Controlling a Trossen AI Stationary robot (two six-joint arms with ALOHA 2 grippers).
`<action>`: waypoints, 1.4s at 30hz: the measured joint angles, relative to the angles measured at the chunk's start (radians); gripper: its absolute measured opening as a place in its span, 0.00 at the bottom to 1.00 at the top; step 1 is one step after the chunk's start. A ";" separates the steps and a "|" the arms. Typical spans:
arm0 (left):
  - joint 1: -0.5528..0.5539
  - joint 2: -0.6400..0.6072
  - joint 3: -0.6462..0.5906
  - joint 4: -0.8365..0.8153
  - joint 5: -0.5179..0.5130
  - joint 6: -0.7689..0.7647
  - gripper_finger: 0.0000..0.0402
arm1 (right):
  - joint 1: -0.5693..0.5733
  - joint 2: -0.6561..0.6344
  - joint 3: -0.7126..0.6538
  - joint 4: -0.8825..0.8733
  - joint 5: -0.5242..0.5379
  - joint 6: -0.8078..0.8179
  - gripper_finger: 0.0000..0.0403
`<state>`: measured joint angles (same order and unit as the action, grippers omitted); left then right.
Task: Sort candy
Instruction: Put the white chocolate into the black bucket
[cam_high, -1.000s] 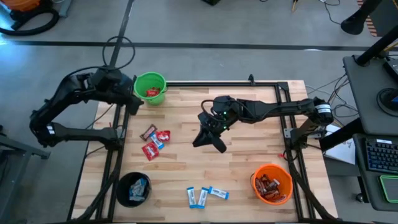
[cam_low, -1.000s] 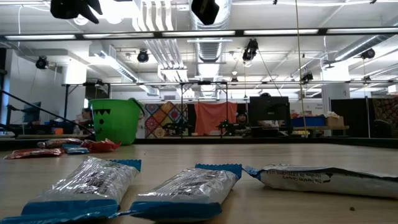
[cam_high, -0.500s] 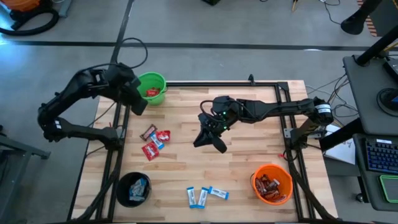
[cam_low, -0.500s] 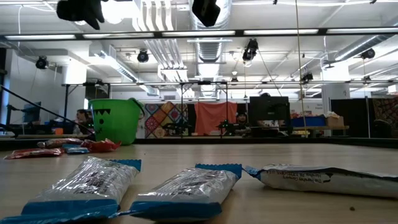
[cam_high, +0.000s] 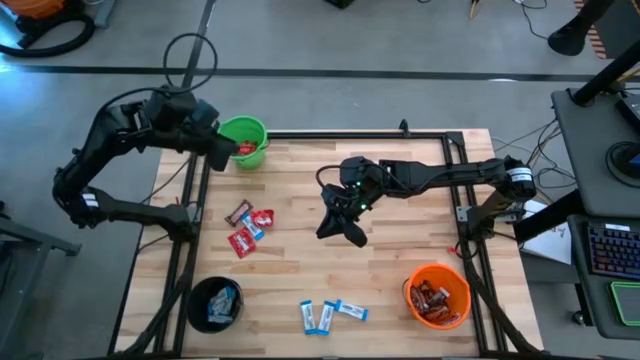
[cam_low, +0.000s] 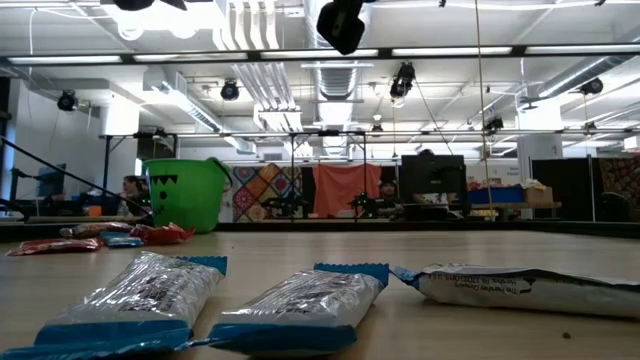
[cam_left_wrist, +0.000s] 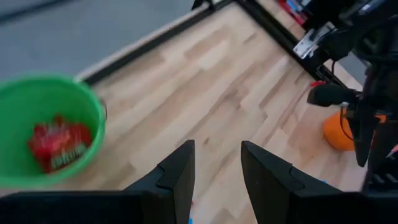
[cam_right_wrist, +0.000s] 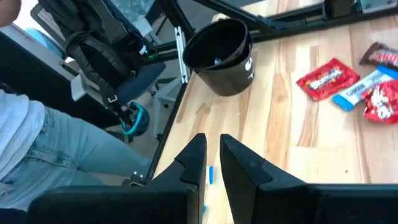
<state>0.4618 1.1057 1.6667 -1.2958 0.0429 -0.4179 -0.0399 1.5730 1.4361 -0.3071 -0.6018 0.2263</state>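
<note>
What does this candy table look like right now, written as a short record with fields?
Green bucket: far left corner, red packets inside
Black bucket: near left corner, blue-and-white packets inside
Orange bucket: near right corner, brown bars inside
Loose candy, left: red packets, a blue-and-white one, a brown bar
Loose candy, near edge: three blue-and-white packets
Left gripper: beside green bucket, fingers apart, empty
Right gripper: over table middle, fingers nearly together, empty

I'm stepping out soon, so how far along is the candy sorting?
Partly done. Red packets lie in the green bucket, brown bars in the orange bucket, blue-and-white ones in the black bucket. Neither gripper holds candy. Left: the mixed cluster and three blue-and-white packets.
</note>
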 joint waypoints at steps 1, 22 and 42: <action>0.000 0.005 0.006 0.016 0.000 0.024 0.28 | 0.000 0.000 0.000 -0.007 0.000 0.006 0.10; 0.000 0.010 0.075 -0.050 0.112 0.146 0.28 | 0.001 0.000 -0.001 -0.097 0.045 0.063 0.10; -0.031 0.009 0.069 -0.196 0.195 0.076 0.28 | 0.298 0.002 -0.002 -0.292 0.351 0.565 0.10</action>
<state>0.4307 1.1144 1.7357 -1.4921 0.2380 -0.3420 0.2585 1.5749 1.4342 -0.5987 -0.2507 0.7915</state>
